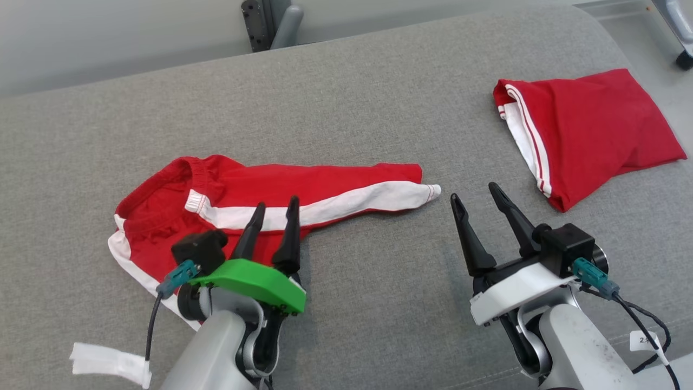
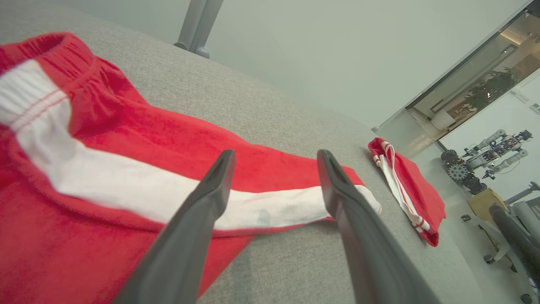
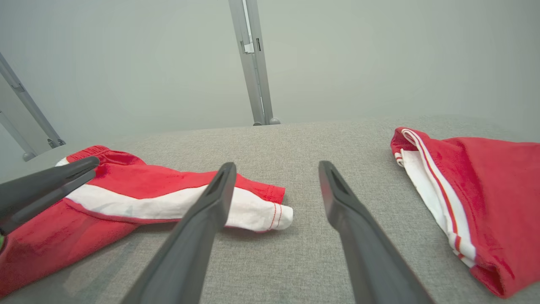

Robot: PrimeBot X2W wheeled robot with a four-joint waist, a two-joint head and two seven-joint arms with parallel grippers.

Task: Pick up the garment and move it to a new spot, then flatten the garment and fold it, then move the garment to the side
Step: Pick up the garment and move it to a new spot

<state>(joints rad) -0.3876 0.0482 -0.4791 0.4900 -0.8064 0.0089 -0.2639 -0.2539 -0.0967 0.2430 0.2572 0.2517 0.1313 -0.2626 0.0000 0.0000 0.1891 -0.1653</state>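
Plainly, the garment, red with a white side stripe, lies crumpled on the grey fabric surface, well apart from the folded red piece and to that piece's left. Its long axis runs toward the folded piece: the gathered waistband is the end farthest from it, and the white cuff is the end nearest it.

The left hand hovers over the garment's middle, between waistband and cuff, its two dark fingers spread with nothing between them. Whether the tips touch the cloth I cannot tell. The right hand sits between the cuff and the folded piece, just beside the cuff, fingers likewise spread and empty, over bare surface.

The garment does not look flattened yet, so the coming move likely turns on its two ends. The left hand is the nearer one to the waistband, farther from the folded piece. The right hand is the nearer one to the cuff and needs only a short reach away from the folded piece. Taking those ends and drawing them apart along the axis should smooth it out.
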